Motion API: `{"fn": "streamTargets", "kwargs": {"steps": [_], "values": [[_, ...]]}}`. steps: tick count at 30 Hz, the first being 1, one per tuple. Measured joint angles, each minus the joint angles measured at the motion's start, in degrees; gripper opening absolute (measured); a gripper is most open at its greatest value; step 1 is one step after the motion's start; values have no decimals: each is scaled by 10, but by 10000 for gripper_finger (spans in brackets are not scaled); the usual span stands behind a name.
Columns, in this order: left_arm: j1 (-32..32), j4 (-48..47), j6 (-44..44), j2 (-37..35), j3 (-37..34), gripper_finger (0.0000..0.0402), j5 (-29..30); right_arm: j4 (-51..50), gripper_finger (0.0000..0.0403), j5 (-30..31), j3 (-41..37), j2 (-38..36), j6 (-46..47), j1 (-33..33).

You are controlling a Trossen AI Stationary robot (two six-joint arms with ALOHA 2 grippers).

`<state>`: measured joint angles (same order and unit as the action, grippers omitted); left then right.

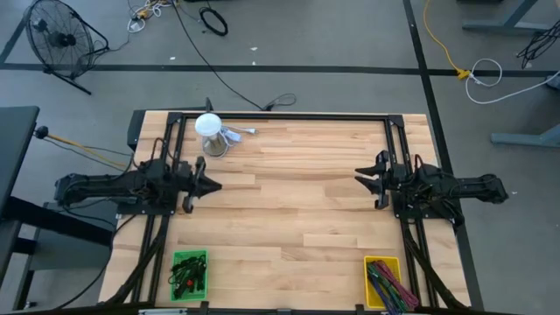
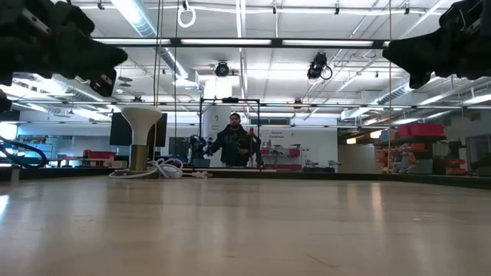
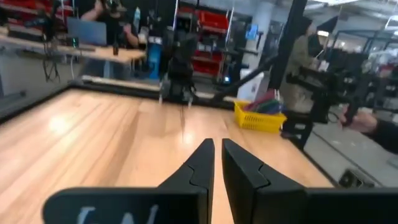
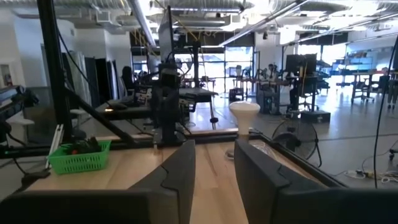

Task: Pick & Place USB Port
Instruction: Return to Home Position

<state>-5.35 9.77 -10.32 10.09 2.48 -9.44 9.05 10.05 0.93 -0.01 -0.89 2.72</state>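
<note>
My left fingers (image 3: 202, 165), nearly closed on nothing, hovered over the surface (image 1: 289, 210) near the green bin (image 1: 190, 254) where the dark cables (image 1: 187, 278) lay heaped, while my right fingers (image 4: 180, 168), parted and empty, hung farther from that bin.

Open lab/workshop: grey concrete floor (image 1: 332, 44) w/ dark tape lines, a black floor fan (image 1: 57, 39) and loose cables, incl. a yellow one (image 1: 442, 39). Overhead are exposed ducts and long strip lights (image 2: 134, 14). Red shelving (image 3: 208, 56) and a desk (image 3: 74, 53) w/ a screen sit further back, and one person (image 2: 234, 142) stands at the rear.
</note>
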Motion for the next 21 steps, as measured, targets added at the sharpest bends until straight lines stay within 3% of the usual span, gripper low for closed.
{"fn": "streamTargets", "kwargs": {"steps": [7,21], "values": [[1,-55,21,0,-17,35,55,-20,111,-6,0,0,9,0],[1,-74,14,0,-20,35,73,-70,111,-6,0,0,-15,0]]}}
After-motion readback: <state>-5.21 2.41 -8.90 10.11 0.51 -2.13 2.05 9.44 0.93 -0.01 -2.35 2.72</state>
